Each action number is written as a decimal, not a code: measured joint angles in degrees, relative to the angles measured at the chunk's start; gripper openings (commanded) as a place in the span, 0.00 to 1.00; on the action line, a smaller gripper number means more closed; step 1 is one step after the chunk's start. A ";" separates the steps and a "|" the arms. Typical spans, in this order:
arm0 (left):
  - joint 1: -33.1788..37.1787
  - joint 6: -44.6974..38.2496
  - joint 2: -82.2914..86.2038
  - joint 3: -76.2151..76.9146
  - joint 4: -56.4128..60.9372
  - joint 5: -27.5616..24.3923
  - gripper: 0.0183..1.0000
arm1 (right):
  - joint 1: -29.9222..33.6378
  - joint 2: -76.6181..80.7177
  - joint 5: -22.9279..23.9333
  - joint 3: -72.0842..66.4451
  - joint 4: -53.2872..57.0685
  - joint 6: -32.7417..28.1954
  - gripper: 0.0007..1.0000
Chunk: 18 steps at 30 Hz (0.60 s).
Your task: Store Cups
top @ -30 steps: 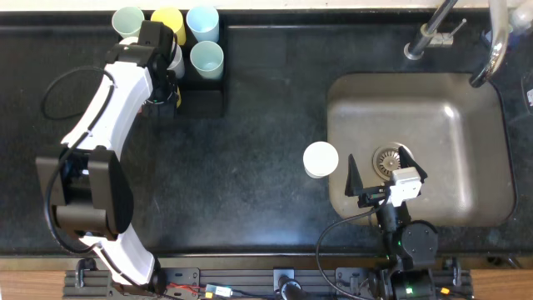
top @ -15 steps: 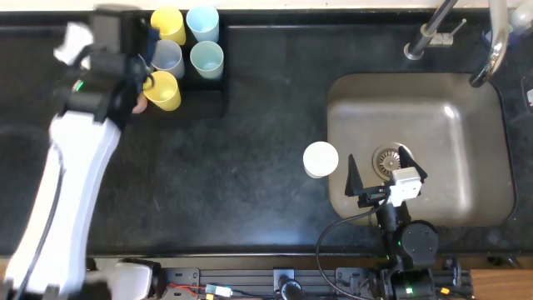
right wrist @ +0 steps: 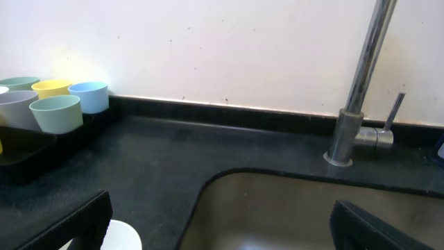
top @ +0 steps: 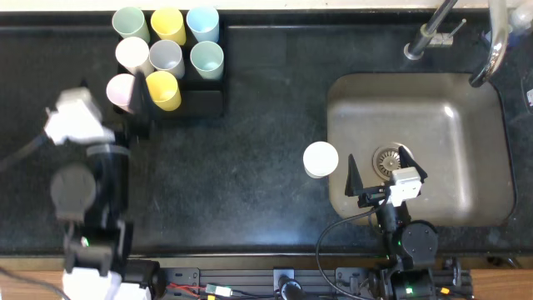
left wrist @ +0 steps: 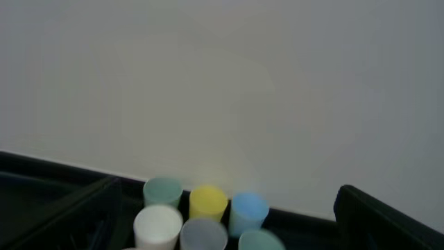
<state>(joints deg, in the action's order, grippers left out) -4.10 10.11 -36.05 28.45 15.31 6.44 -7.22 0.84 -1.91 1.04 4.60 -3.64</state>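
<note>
Right hand, fingers spread wide with nothing between them, hangs over the near-left part of the steel sink. A white round cup stands on the black bench at the sink's left rim, with broad bare bench to its left. Left hand, fingers likewise apart, sits just near of eight pastel cups grouped at a black tray by the far-left edge.

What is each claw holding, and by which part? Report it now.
Nothing is held. The left claw and the right claw are both open and empty; the white cup stands ungripped by the sink.
</note>
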 measured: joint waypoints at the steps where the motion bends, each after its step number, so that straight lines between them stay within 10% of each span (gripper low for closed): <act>1: 0.44 -0.94 3.32 -3.37 0.39 -0.70 1.00 | 0.00 0.00 0.00 0.00 0.02 0.02 1.00; 18: 3.82 -4.63 34.99 -27.93 -17.07 -9.81 1.00 | 0.00 0.00 0.00 0.00 0.00 0.02 1.00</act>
<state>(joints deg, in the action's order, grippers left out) -0.27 5.48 -1.06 0.51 -1.76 -3.38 -7.22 0.84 -1.91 1.04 4.60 -3.62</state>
